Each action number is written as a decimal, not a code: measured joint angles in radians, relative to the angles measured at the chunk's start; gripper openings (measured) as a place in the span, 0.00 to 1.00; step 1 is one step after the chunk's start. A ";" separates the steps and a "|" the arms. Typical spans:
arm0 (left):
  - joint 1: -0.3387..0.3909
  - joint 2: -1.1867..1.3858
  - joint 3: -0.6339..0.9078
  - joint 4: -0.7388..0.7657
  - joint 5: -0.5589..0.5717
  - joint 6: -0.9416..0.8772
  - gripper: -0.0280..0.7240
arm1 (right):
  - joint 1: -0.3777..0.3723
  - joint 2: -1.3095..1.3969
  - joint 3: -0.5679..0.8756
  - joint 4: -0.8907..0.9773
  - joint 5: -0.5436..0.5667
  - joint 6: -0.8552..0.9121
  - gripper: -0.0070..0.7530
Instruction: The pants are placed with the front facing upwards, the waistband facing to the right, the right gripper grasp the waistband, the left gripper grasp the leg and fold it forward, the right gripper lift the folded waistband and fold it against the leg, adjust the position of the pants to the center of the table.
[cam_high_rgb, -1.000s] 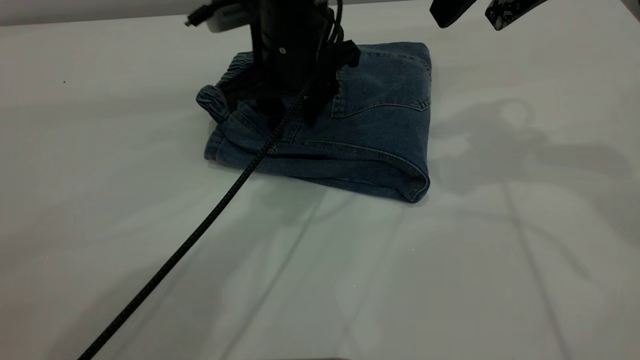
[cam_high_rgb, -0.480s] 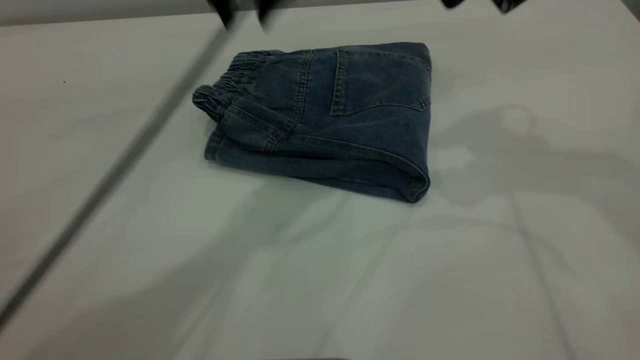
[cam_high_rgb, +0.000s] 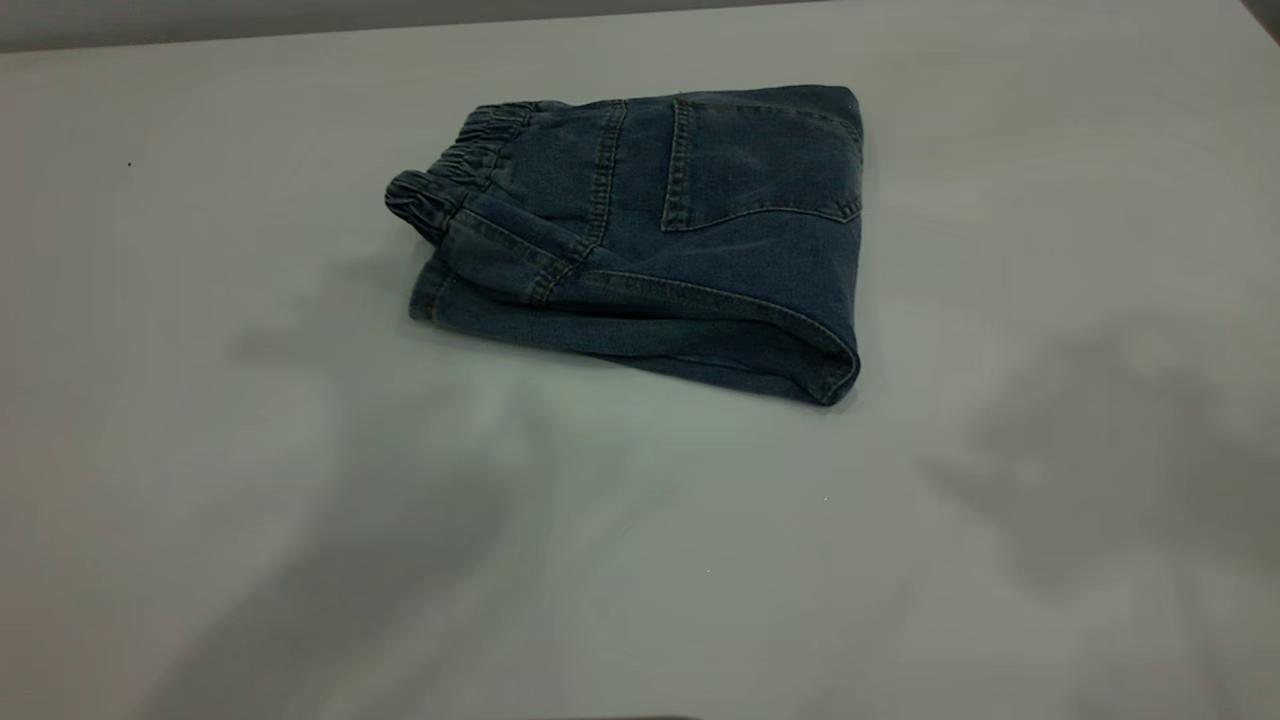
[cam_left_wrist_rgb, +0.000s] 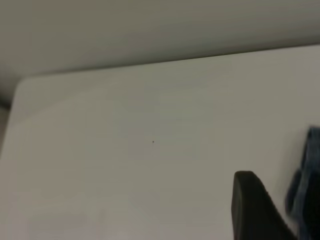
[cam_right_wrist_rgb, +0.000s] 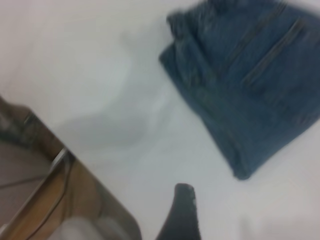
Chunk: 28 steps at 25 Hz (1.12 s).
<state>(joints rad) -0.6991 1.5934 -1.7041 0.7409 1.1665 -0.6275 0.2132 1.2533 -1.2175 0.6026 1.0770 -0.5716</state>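
The pants (cam_high_rgb: 640, 235) lie folded above centre of the exterior frame on the bench (cam_high_rgb: 300, 520), waistband (cam_high_rgb: 450, 180) at the bundle's left. I see two fingers of the left end effector but only one of the right (cam_right_wrist_rgb: 182, 215), so I cannot tell the right one's state. If I nudge the bundle to centre it, the loose upper layer may slide and unfold.

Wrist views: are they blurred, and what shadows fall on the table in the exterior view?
Exterior view: sharp; soft grey shadows lie on the table in front of the pants. Left wrist view: soft throughout. Right wrist view: pants smeared.
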 joint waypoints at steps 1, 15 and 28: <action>-0.011 -0.044 0.000 -0.023 0.003 0.043 0.36 | 0.000 -0.052 0.000 -0.019 0.003 0.021 0.76; -0.101 -0.504 0.158 -0.507 0.005 0.468 0.36 | 0.000 -0.544 0.002 -0.348 0.189 0.330 0.76; -0.101 -0.882 0.801 -0.751 0.006 0.478 0.36 | 0.000 -0.910 0.283 -0.376 0.200 0.411 0.76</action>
<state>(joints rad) -0.8000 0.7111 -0.9030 -0.0099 1.1722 -0.1497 0.2132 0.3434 -0.9340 0.2263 1.2767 -0.1606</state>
